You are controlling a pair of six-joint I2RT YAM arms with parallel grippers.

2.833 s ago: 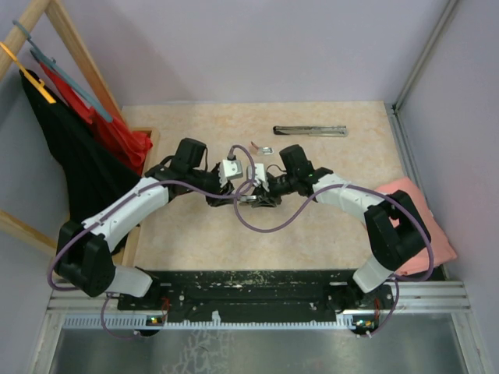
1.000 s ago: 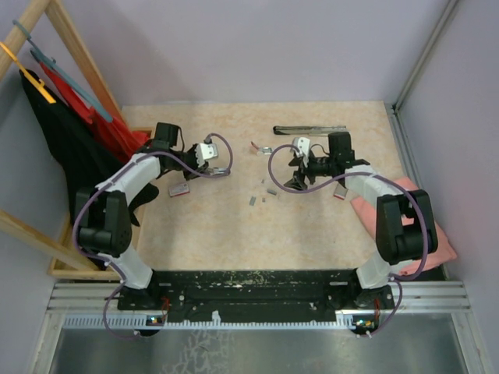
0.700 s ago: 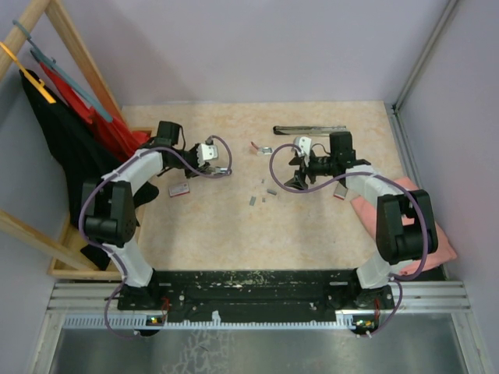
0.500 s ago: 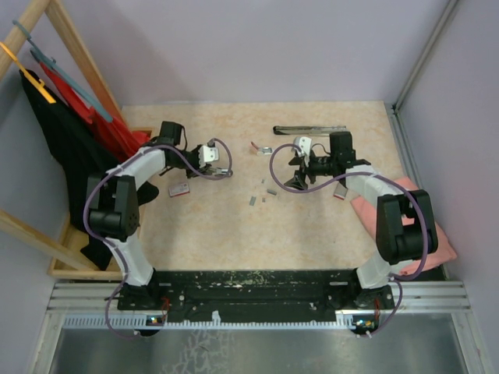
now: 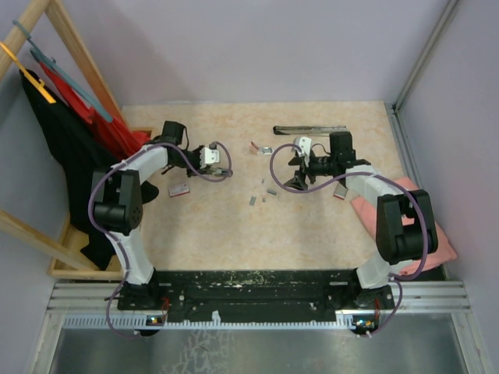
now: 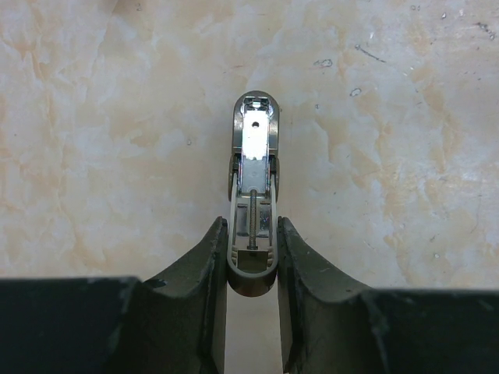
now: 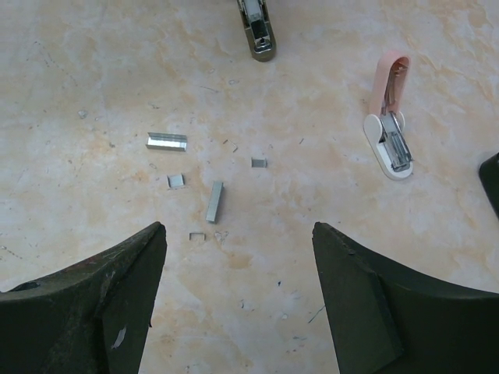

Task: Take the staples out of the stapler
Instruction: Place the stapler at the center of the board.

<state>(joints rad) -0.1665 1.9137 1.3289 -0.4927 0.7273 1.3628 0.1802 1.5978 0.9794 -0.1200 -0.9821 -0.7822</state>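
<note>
My left gripper [image 6: 251, 230] is shut on the rear end of a small grey stapler [image 6: 253, 179], which points away from me low over the table; its open channel shows a spring rod. From above, this gripper [image 5: 218, 167] is at the left of the table. Several short grey staples [image 7: 214, 201] lie loose in the middle of the table [image 5: 265, 195]. My right gripper [image 7: 238, 234] is open and holds nothing, just short of the staples. The top view shows it [image 5: 290, 173] to their right.
A pink-and-white mini stapler [image 7: 390, 132] lies open beyond the staples [image 5: 261, 148]. A long silver bar [image 5: 309, 130] lies at the back. A small red-and-white box [image 5: 179, 189] sits at the left. A pink cloth [image 5: 413, 214] lies at the right edge, red and black fabric [image 5: 86, 156] at the left.
Both grippers were together at the middle earlier; they now stand apart with staples on the table between them. Over the last second only the left arm's links shifted slightly.
</note>
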